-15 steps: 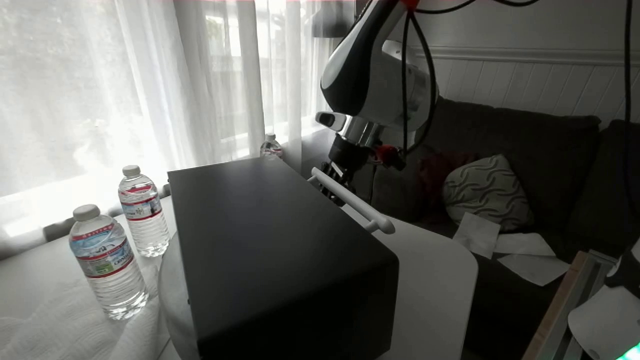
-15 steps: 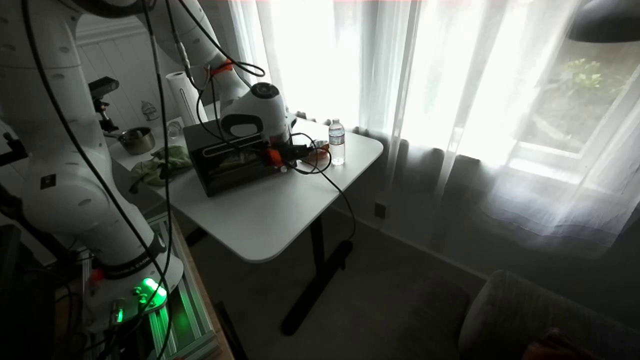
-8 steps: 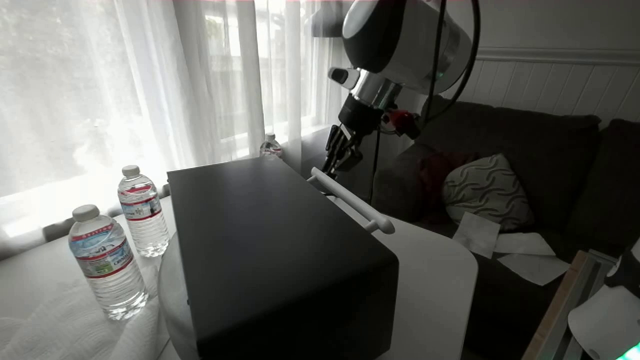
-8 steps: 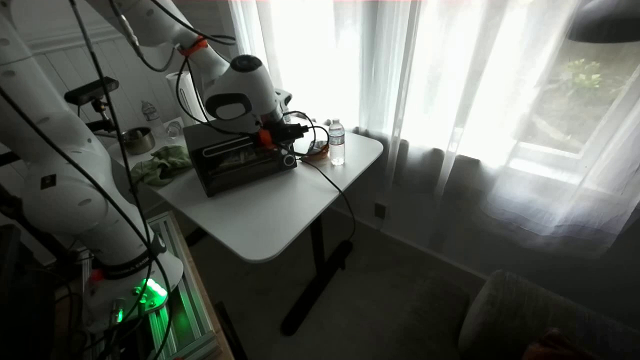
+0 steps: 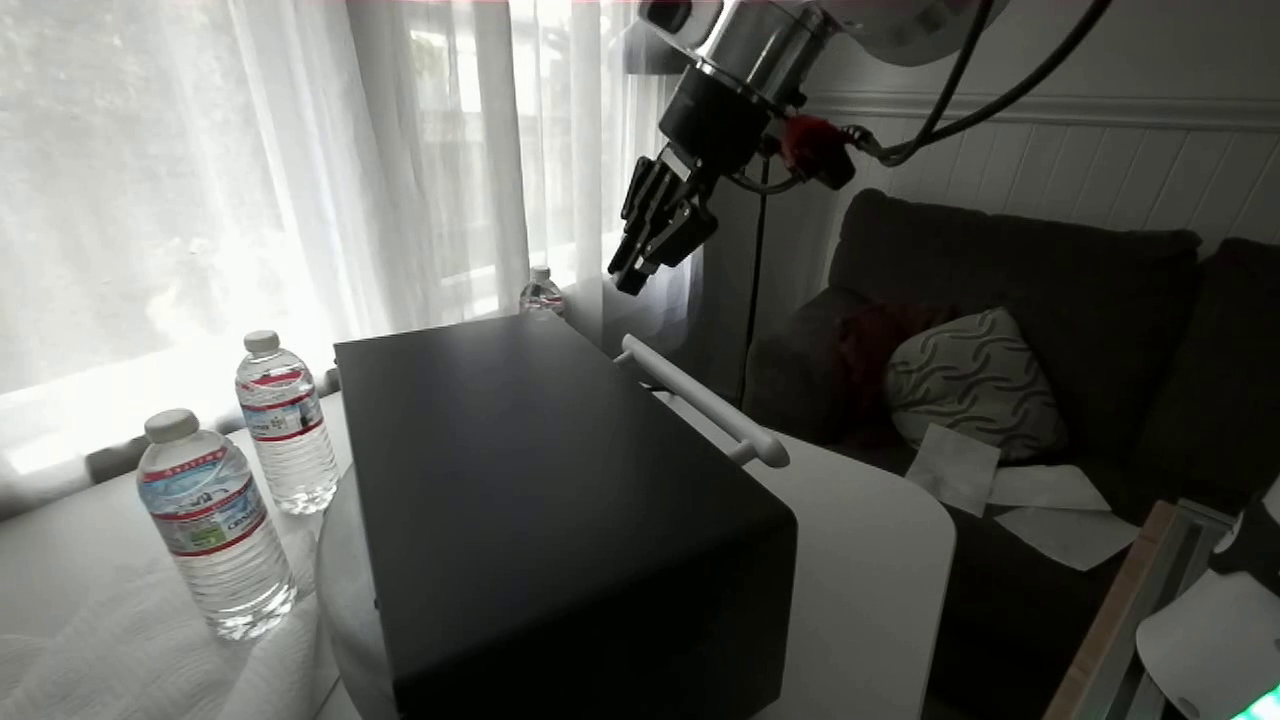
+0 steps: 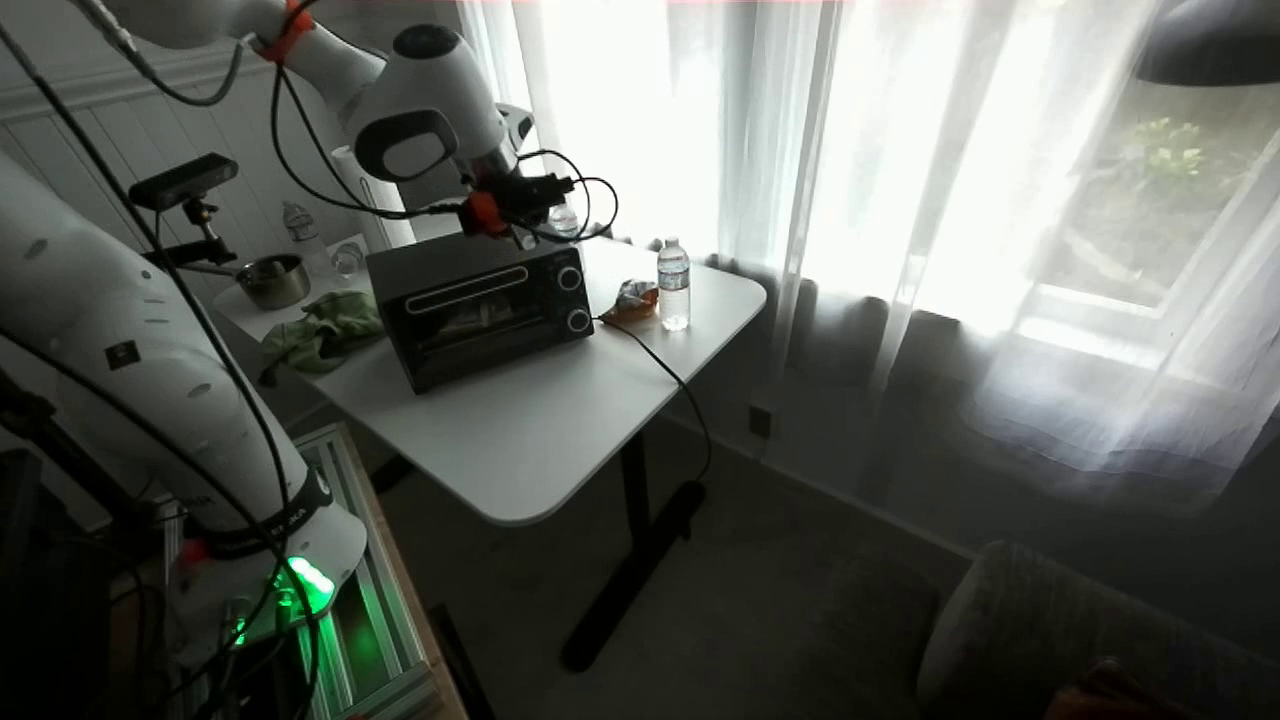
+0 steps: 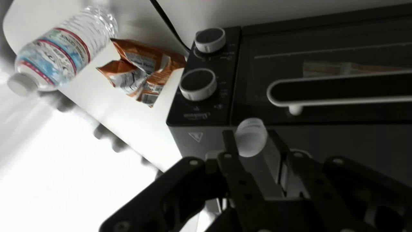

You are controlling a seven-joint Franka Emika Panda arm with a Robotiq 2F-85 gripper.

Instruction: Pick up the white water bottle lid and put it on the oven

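In the wrist view a white bottle lid (image 7: 251, 141) sits between the fingertips of my gripper (image 7: 252, 137), touched on both sides. The gripper is shut on it. The black toaster oven (image 7: 338, 141) lies below the lid, its knobs and handle towards the top of the picture. In an exterior view my gripper (image 5: 628, 280) hangs above the far end of the oven (image 5: 560, 480), near its white handle (image 5: 700, 395); the lid is hard to make out there. In an exterior view my gripper (image 6: 528, 236) is just above the oven (image 6: 490, 315) top's knob end.
A water bottle (image 6: 675, 285) and an orange snack bag (image 6: 632, 300) stand beside the oven on the white table (image 6: 520, 420). Two bottles (image 5: 285, 430) (image 5: 215, 520) stand behind it. A green cloth (image 6: 325, 330) and a metal pot (image 6: 275, 280) are at its other side.
My gripper has risen from in front of the oven, low by the knobs, to above the oven's top edge. The oven and bottles have not moved.
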